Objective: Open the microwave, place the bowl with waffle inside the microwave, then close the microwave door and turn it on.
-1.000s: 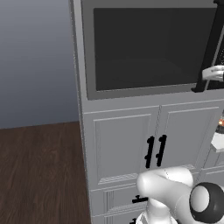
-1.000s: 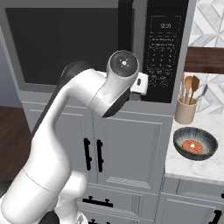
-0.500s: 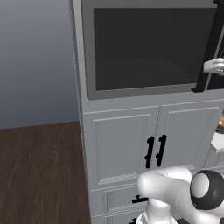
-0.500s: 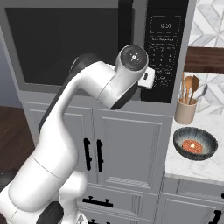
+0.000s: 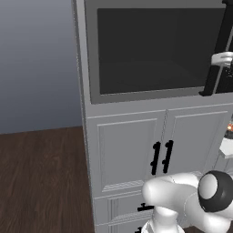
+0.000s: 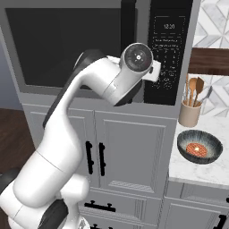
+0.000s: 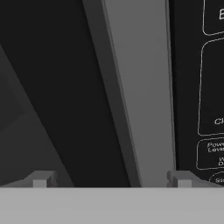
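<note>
Hidden and cut-off parts at the microwave front

The arm's bulk covers the lower handle [image 6: 129,27] in the right base view; the microwave [image 5: 154,50] runs off the left base view's top and right edges; keypad labels [image 7: 210,153] are cropped at the hand view's right edge.

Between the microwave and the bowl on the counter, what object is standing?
In the right base view, a beige utensil holder with wooden spoons stands between the microwave and the bowl.
</note>
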